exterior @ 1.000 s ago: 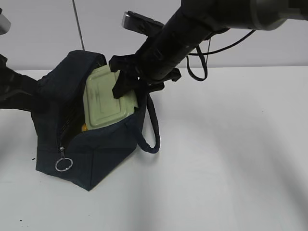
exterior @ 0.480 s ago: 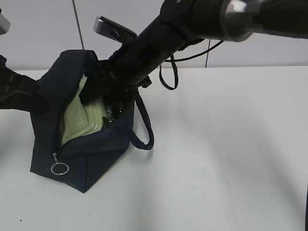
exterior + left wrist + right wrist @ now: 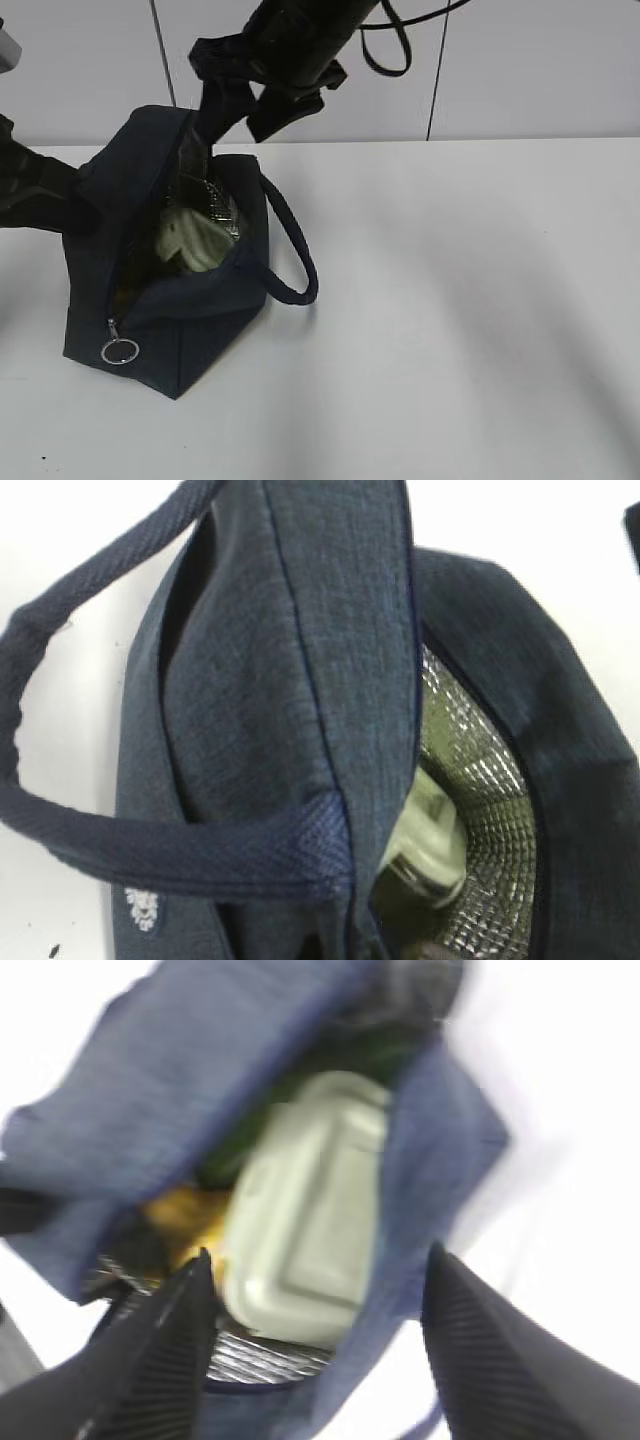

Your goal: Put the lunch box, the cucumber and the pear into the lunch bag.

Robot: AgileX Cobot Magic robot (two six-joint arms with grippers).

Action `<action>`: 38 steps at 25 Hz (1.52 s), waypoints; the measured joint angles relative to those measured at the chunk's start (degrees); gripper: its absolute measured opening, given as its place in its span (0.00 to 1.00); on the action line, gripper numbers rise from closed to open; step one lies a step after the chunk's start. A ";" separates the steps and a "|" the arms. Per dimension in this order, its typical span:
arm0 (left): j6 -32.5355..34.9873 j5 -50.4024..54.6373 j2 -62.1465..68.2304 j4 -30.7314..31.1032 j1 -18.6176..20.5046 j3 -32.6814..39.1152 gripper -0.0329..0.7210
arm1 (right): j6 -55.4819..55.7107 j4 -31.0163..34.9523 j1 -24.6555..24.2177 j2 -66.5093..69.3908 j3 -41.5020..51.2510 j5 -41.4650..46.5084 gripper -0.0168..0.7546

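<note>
The navy lunch bag [image 3: 190, 320] stands open at the left of the table. The pale green lunch box [image 3: 196, 243] lies inside it, also in the left wrist view [image 3: 432, 830] and the right wrist view [image 3: 310, 1220]. Beside the box I see the yellow-orange pear [image 3: 188, 1216] and a dark green strip, likely the cucumber [image 3: 352, 1052], blurred. My right gripper [image 3: 243, 108] is open and empty above the bag's mouth [image 3: 320, 1253]. My left gripper holds the bag's left rim [image 3: 370, 780]; its fingers are hidden by the fabric.
The bag's loop handle [image 3: 290, 255] hangs out to the right over the white table [image 3: 460, 300]. The silver ring pull [image 3: 119, 351] hangs at the bag's front corner. A second handle [image 3: 120, 840] crosses the left wrist view.
My right gripper pushed the lunch box down into the bag, let it go and rose clear above the bag. The box now sits lower inside. The left arm stayed put.
</note>
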 joint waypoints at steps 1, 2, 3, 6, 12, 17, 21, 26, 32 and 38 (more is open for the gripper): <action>0.00 0.00 0.00 0.00 0.00 0.00 0.02 | 1.08 -1.39 0.00 0.00 -0.13 0.48 0.67; 0.00 0.00 0.00 0.00 0.00 0.00 0.02 | 2.19 -2.42 -0.16 0.00 -0.13 0.82 0.67; 0.00 0.00 0.00 0.00 0.00 0.00 0.02 | 2.86 -2.93 -0.16 0.31 -0.24 1.00 0.67; 0.00 -0.11 0.00 0.00 0.00 0.00 0.02 | 4.16 -3.51 0.22 1.91 -0.21 1.00 0.67; 0.00 -0.13 0.00 0.00 0.00 0.00 0.02 | 5.28 -5.31 2.11 4.43 3.29 1.00 0.53; 0.00 -0.08 0.00 0.00 -0.31 0.00 0.02 | 4.11 -5.84 2.11 4.43 3.51 1.00 0.10; 0.00 0.75 0.06 1.49 -3.22 -1.22 0.02 | 3.74 -5.68 2.11 2.86 4.01 1.09 0.06; -1.64 3.53 2.14 1.50 -7.50 -6.81 0.02 | 7.66 -11.88 2.11 -5.14 4.30 0.42 0.06; -2.43 5.79 8.66 1.18 -11.34 -15.58 0.02 | 10.94 -19.47 0.98 -10.39 5.13 2.39 0.06; -3.17 10.78 14.53 1.54 -13.27 -21.42 0.02 | 15.55 -22.31 0.75 -14.78 19.37 -5.29 0.06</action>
